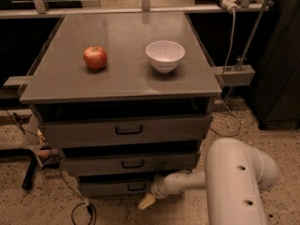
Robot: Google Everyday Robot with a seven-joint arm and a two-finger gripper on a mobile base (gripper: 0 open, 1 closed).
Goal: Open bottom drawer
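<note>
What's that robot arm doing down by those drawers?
The robot's arm reaches low in front of the grey cabinet. Its gripper sits by the bottom drawer, just below its small black handle. That drawer does not look pulled out yet. An apple and a white bowl rest on top.

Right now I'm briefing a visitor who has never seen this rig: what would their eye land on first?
The red apple and the white bowl stand out, side by side but apart, on the grey cabinet top. Next comes the bulky white robot arm at lower right, reaching its gripper down close to the floor, near the middle of the bottom drawer.
</note>
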